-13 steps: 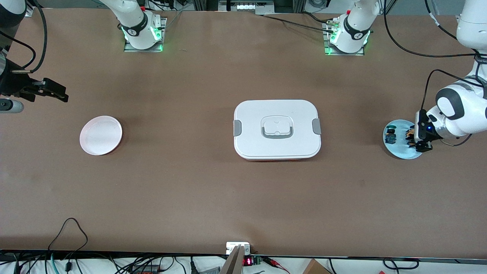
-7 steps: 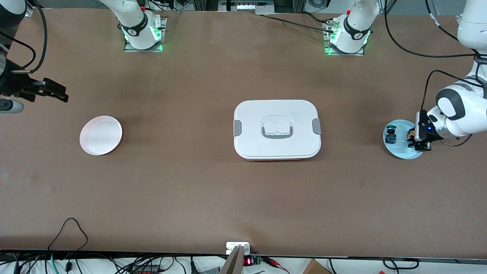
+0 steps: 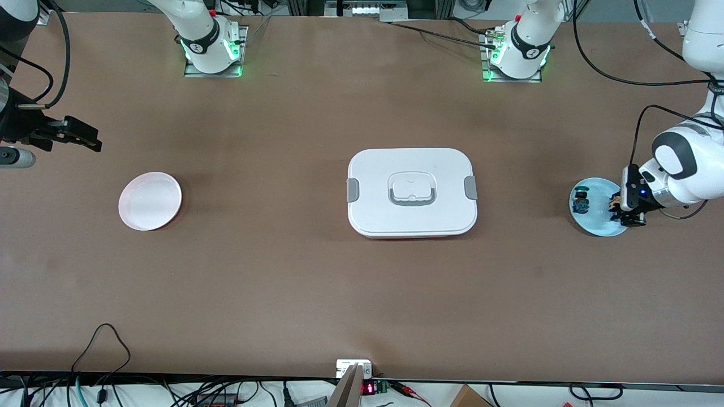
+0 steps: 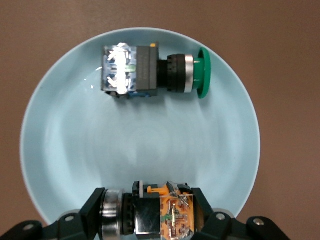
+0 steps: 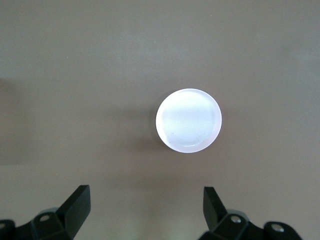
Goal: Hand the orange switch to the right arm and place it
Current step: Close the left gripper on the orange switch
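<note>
The orange switch (image 4: 170, 212), with its black and silver barrel and clear orange body, lies sideways between the fingers of my left gripper (image 4: 152, 212), which is shut on it. In the front view the left gripper (image 3: 616, 210) holds the orange switch (image 3: 612, 200) just over the light blue plate (image 3: 594, 225) at the left arm's end of the table. My right gripper (image 3: 85, 138) hangs open and empty above the table at the right arm's end. In the right wrist view the right gripper (image 5: 145, 200) has its fingers wide apart.
A blue-green switch (image 4: 150, 75) lies on the same light blue plate (image 4: 140, 145). A small white plate (image 3: 150, 200) sits near the right gripper. A white lidded box (image 3: 412, 192) with grey clips stands mid-table. Cables run along the table's near edge.
My left gripper's fingers have closed on the orange switch, and the hand has shifted slightly over the blue plate. The right arm has not moved.
</note>
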You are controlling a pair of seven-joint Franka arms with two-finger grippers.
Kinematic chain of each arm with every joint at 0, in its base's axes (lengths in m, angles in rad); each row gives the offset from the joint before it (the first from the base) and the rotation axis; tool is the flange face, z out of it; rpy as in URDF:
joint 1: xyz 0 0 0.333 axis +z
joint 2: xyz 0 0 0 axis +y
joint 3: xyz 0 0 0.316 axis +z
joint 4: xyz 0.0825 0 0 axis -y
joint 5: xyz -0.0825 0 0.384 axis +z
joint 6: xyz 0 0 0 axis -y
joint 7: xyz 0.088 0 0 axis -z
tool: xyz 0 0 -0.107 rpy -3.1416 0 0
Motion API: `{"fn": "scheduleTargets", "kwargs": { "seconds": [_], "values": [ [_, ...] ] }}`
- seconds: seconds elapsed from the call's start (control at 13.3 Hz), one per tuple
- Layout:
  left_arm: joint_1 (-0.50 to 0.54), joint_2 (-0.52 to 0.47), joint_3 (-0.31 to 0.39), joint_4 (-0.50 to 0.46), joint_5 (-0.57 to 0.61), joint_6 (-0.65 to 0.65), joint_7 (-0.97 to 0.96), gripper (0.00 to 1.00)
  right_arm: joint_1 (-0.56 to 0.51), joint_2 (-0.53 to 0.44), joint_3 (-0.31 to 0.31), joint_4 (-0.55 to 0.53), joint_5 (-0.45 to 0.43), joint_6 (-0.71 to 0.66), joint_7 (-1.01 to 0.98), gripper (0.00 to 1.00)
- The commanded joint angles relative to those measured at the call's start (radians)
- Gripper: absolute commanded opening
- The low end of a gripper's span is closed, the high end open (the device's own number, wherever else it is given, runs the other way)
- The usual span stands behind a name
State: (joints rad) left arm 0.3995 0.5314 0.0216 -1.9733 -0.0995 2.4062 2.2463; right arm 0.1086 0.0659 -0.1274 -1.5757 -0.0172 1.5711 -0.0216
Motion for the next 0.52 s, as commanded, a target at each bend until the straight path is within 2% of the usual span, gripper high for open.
{"fn": "scheduleTargets", "kwargs": {
  "seconds": [0.0,0.3,0.45],
  "values": [
    [0.019,-0.004,-0.014,0.094,-0.035,-0.112,0.041,0.00,0.003,0.002,-0.001,0.014,0.002,-0.011,0.000,1.00],
    [0.021,0.031,-0.009,0.334,-0.148,-0.424,0.009,0.00,-0.003,0.000,-0.006,0.014,0.003,-0.011,-0.006,1.00],
    [0.012,0.042,-0.011,0.393,-0.173,-0.527,-0.002,0.00,-0.001,-0.001,-0.006,0.014,0.002,-0.014,0.000,1.00]
  ]
}}
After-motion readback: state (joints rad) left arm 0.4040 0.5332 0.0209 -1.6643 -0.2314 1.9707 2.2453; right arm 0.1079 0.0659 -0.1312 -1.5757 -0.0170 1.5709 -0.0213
